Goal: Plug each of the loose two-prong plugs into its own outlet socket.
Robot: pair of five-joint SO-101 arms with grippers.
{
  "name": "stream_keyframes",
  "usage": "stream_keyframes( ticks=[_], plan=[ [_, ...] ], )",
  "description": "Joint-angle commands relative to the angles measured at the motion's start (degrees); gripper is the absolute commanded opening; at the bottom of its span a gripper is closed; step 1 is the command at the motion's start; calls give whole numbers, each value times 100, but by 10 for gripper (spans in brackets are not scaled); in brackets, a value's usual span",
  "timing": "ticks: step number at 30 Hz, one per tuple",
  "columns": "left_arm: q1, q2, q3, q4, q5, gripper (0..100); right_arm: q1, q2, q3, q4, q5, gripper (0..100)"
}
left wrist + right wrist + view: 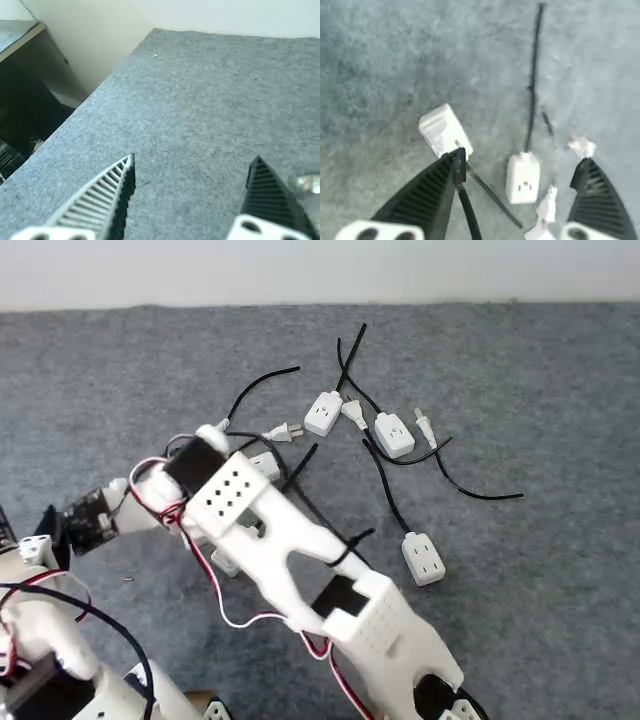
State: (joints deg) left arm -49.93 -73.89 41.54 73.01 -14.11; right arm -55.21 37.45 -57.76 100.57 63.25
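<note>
1. The right gripper (522,157) is hanging over the grey mat (560,380) with its fingers spread wide, and it is gripping nothing.
2. In the right wrist view one fingertip (451,170) is sitting right at a corner of the near socket (442,130). I cannot tell whether the two are touching.
3. In the high view the right arm (300,540) is stretching from the lower right toward the centre left of the frame. It is covering part of the near socket.
4. The left gripper (194,160) is likewise gaping wide and carrying nothing, above bare mat near the table's edge.
5. The left arm (40,620) is sitting in the lower left corner of the high view.
6. The top socket (323,412) is lying just above the frame's centre, with its black cord (350,350) running upward.
7. The left plug (283,432) is lying just left of the top socket. Its prongs are pointing toward the socket but are staying apart from it.
8. The middle plug (354,415) is lying between the top socket and the middle socket (393,434). It is sitting close beside both and is seated in neither.
9. The right plug (424,427) is lying loose just right of the middle socket.
10. The low socket (423,558) is lying right of centre, lower in the frame and well apart from the plugs.
</note>
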Motion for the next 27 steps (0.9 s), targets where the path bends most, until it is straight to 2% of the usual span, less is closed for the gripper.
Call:
stream_keyframes(
  ticks=[1,10,17,27],
  plan=[
    [290,26,-40,-70,-26,350,31,-804,-290,242,-316,336],
    [853,26,180,-97,-44,350,374,-1859,-290,242,-1301,336],
    [1451,26,259,26,-44,350,1244,-2492,-220,251,-2391,336],
    [2655,18,-813,1380,-53,350,2185,-3433,765,233,-3156,336]
  ],
)
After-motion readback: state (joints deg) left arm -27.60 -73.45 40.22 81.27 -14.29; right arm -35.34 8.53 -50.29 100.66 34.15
